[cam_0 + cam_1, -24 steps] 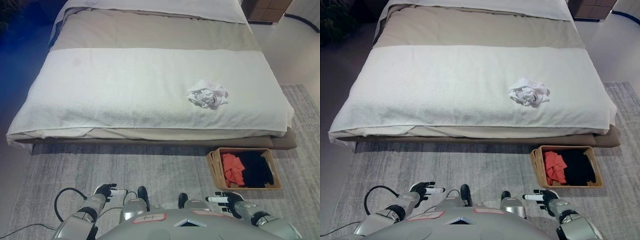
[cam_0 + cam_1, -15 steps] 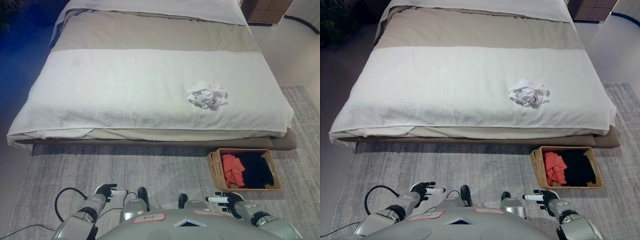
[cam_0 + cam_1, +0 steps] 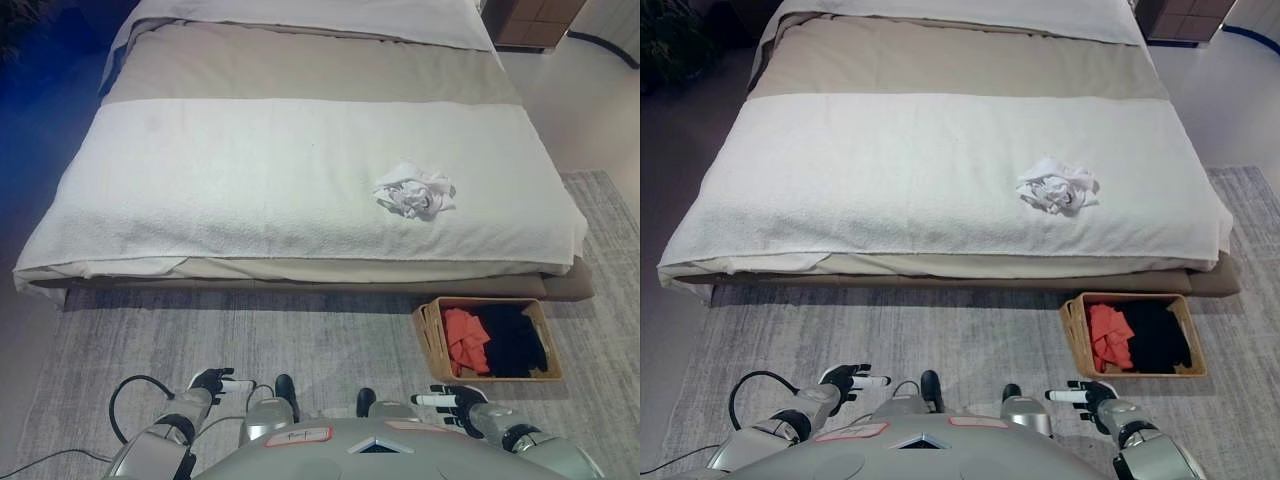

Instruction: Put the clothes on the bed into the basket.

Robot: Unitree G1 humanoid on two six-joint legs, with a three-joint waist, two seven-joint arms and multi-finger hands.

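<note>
A crumpled white garment (image 3: 414, 190) lies on the bed (image 3: 250, 170).

A grey woven rug (image 3: 250, 335) is lying on the floor. A brown wooden cabinet (image 3: 535, 20) is standing at the far right, with a dark plant (image 3: 670, 40) sitting far left.

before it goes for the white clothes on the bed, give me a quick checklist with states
1. White clothes lie bunched on the bed, nothing on top: ok.
2. Basket stands upright on the rug by the bed's near edge: ok.
3. Room in the basket: it already holds orange clothes and black clothes; depth left, cannot tell.
4. Left robot hand holds nothing: ok.
5. Right robot hand holds nothing: ok.
6. Either robot hand near the white clothes: not ok, both are low and far back from the bed.
</note>
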